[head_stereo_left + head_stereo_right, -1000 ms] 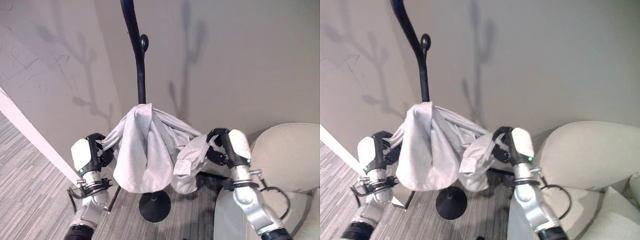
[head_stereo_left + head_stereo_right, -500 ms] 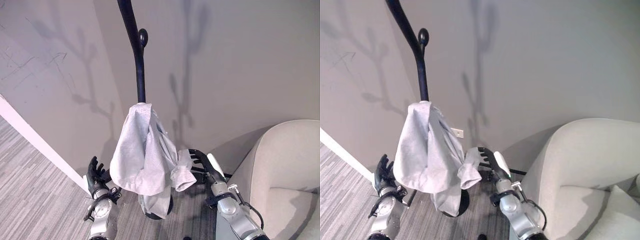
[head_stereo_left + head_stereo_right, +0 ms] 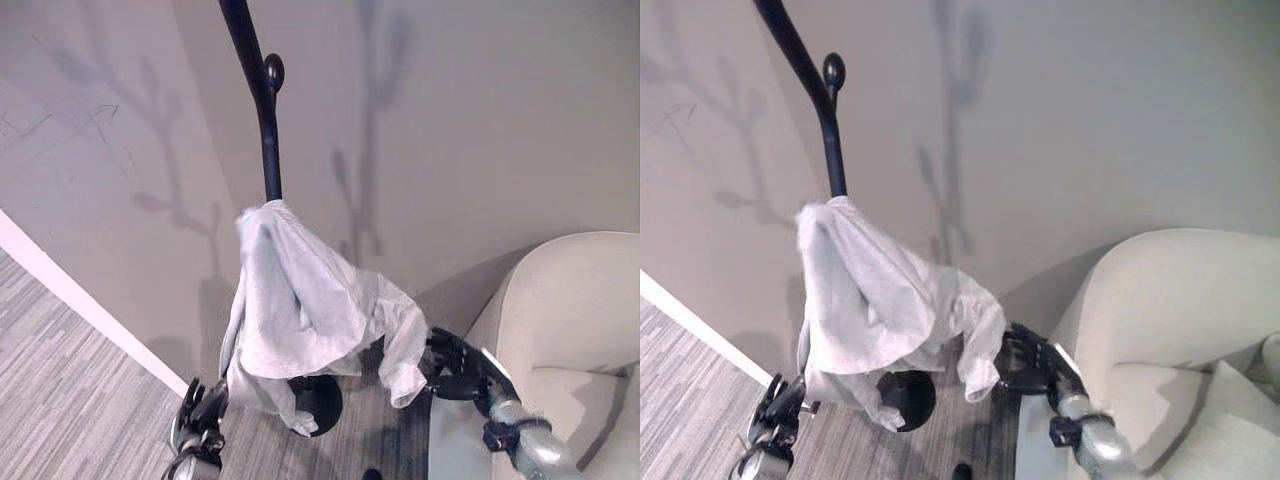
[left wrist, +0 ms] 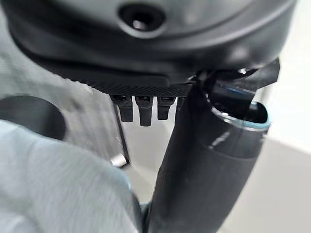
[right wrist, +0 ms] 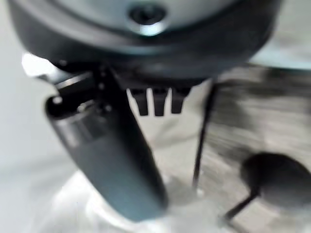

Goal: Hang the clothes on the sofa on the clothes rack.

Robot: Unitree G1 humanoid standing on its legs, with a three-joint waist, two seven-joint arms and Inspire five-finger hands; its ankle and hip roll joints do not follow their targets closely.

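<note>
A light grey garment (image 3: 300, 310) hangs draped over the black clothes rack (image 3: 262, 110), whose round base (image 3: 318, 398) stands on the floor under it. One sleeve (image 3: 405, 365) dangles on the right. My left hand (image 3: 200, 408) is low beside the garment's lower left edge, open and holding nothing. In the left wrist view its fingers (image 4: 140, 109) point straight out, with the cloth (image 4: 58, 184) close by. My right hand (image 3: 458, 365) is open just right of the dangling sleeve. Its fingers (image 5: 153, 103) are straight in the right wrist view and hold nothing.
A cream sofa (image 3: 575, 320) fills the right side, close to my right arm. Grey walls meet in a corner behind the rack, with a white baseboard (image 3: 90, 310) on the left. Striped grey carpet (image 3: 60, 400) covers the floor.
Both hands have let go of the garment and dropped low. The cloth now hangs from the rack on its own, its folds shifted rightward. The camera has also moved.
</note>
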